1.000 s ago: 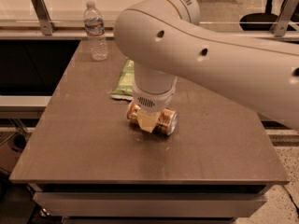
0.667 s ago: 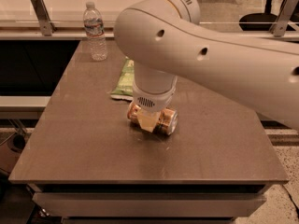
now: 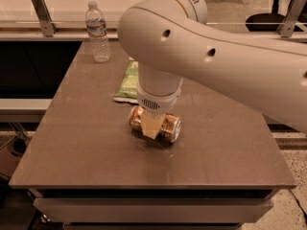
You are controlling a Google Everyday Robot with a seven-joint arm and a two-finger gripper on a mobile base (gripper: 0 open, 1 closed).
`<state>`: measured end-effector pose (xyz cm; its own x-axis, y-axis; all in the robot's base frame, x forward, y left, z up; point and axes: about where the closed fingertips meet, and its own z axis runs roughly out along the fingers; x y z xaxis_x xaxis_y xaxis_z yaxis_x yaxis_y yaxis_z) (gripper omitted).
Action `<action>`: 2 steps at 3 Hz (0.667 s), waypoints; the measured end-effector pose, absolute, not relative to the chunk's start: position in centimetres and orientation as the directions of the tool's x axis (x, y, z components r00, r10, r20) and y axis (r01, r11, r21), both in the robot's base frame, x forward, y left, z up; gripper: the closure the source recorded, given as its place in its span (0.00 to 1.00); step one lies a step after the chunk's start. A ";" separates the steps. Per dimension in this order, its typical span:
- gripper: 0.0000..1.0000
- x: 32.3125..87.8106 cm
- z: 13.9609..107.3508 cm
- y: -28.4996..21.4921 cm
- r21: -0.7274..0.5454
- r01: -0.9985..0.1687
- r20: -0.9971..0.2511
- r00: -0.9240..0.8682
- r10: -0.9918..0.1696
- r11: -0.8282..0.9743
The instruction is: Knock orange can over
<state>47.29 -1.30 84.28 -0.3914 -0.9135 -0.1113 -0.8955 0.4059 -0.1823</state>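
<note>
The orange can lies on its side near the middle of the dark table, its silver end facing right and toward the front. My gripper comes straight down from the big white arm and sits right over the can's middle, covering part of it. The can rests on the table surface.
A green chip bag lies just behind the can, partly hidden by the arm. A clear water bottle stands at the table's back left. A glass rail with metal posts runs behind the table.
</note>
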 end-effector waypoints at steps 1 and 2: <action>0.12 47.3 84.4 -1.3 -0.184 -0.895 -0.112 -0.391 -0.914 0.406; 0.00 47.2 84.4 -1.3 -0.186 -0.895 -0.113 -0.390 -0.914 0.405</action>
